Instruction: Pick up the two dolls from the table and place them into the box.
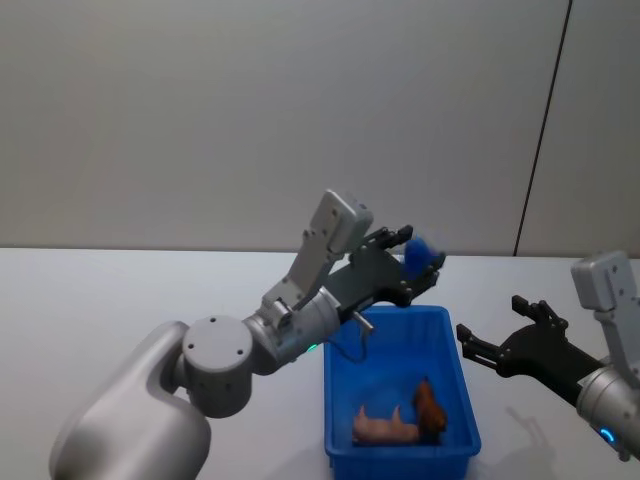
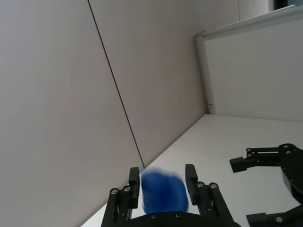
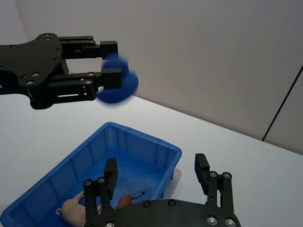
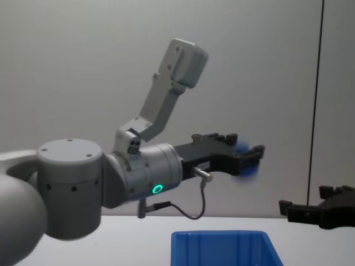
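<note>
the left gripper [image 1: 418,262] hangs in the air above the far end of the blue box [image 1: 455,405], its black fingers [image 3: 108,78] just letting go of a small blurred blue doll [image 3: 118,85]. the doll sits between the fingertips, clear of the box and the table [image 1: 120,290]. in the chest view the same gripper [image 4: 250,158] reaches across from the left, well above the box rim [image 4: 222,237]. inside the box, at its near end, lie a pale pinkish figure [image 1: 385,425] and a reddish-brown one [image 1: 430,405], touching each other. the right gripper [image 1: 495,340] hovers just beside the box's right side, its fingers spread apart and holding nothing. the table is plain white and smooth. behind it stands a plain grey wall [image 1: 250,110] with a thin dark vertical seam [image 1: 540,130] on the right.
</note>
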`<state>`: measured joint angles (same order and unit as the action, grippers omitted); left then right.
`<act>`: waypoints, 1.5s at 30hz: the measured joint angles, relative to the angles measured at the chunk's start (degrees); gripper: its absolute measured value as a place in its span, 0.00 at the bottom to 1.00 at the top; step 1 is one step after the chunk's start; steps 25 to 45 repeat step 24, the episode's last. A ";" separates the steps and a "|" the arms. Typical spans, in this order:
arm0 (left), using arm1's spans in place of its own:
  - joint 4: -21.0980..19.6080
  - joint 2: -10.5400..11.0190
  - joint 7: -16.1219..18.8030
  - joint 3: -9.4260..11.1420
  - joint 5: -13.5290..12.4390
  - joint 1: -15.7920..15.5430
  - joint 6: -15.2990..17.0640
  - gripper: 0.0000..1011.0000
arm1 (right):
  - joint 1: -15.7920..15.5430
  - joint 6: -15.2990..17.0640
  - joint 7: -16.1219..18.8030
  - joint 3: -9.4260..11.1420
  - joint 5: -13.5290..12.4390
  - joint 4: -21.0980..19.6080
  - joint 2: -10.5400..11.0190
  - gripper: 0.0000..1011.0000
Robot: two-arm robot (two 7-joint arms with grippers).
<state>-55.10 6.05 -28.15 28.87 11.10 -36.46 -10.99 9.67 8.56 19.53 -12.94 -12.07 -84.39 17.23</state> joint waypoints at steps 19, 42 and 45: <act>-2.80 0.60 0.89 0.46 0.10 1.31 1.79 0.99 | 0.00 0.00 0.00 0.00 0.00 0.00 0.00 0.99; -4.08 1.13 1.37 0.22 -0.09 1.87 1.61 0.99 | 0.00 0.00 0.00 0.00 0.00 0.00 0.00 0.99; -4.08 1.13 1.37 0.22 -0.09 1.87 1.61 0.99 | 0.00 0.00 0.00 0.00 0.00 0.00 0.00 0.99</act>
